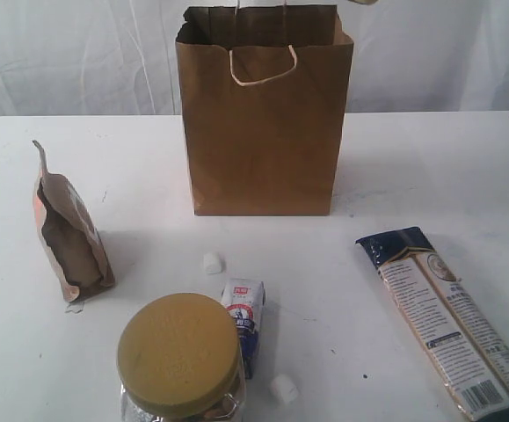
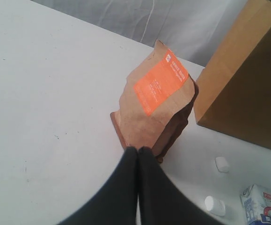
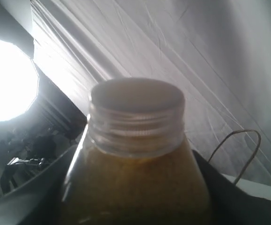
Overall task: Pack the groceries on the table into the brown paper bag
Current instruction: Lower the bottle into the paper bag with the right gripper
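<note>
White draped cloth backs the wide white surface (image 1: 465,167). The left gripper (image 2: 137,154) has its dark fingers pressed together with nothing between them. The brown pouch (image 2: 156,108) stands just beyond its tips, with the orange label turned toward it. The brown paper bag (image 2: 247,79) stands upright farther out, past the pouch. Two white marshmallows (image 2: 222,164) and the small blue-white carton (image 2: 261,206) lie on the surface close beside this gripper, on the bag's side. The right gripper (image 3: 135,194) is clamped on the white-capped yellow-grain jar (image 3: 135,122), with a dark finger on either side of the jar's body and the cap pointing away from the gripper. A pale cord handle (image 3: 240,154) loops up just past the jar. Neither gripper can be made out in the exterior view. That view shows the gold-lidded clear jar (image 1: 179,356) standing just beside the carton. The long noodle pack lies flat on the far side of the carton from the pouch.
</note>
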### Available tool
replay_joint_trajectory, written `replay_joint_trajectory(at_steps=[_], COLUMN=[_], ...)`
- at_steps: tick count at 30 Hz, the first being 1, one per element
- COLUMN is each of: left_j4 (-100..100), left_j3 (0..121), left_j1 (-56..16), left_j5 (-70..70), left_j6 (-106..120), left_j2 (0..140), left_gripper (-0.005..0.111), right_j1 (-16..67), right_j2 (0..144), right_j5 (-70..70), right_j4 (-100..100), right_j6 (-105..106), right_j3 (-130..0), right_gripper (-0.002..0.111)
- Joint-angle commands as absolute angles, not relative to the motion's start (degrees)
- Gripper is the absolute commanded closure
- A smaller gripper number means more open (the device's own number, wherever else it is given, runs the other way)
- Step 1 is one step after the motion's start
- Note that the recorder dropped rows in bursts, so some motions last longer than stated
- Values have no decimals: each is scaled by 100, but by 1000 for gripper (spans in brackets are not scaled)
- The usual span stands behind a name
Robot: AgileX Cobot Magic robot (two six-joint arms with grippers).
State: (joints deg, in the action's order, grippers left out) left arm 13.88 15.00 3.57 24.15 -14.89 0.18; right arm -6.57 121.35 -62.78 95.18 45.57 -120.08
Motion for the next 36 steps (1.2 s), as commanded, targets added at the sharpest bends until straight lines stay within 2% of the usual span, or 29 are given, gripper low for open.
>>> replay_joint_trajectory(at_steps=[1,36], left_j4=[1436,1463], left_j3=[1545,1545], left_j1=[329,329], left_j5=[2418,2428], left_j6=[-1462,-1429], left_j2=[0,0], left_gripper=[107,107], right_j1=[-635,-243], right_j2=[12075,12643], right_j5=[-6445,-6996], right_j4=[9995,9995], right_j6=[4871,6944], right_j3=[-12047,-12047], right_gripper=[108,108])
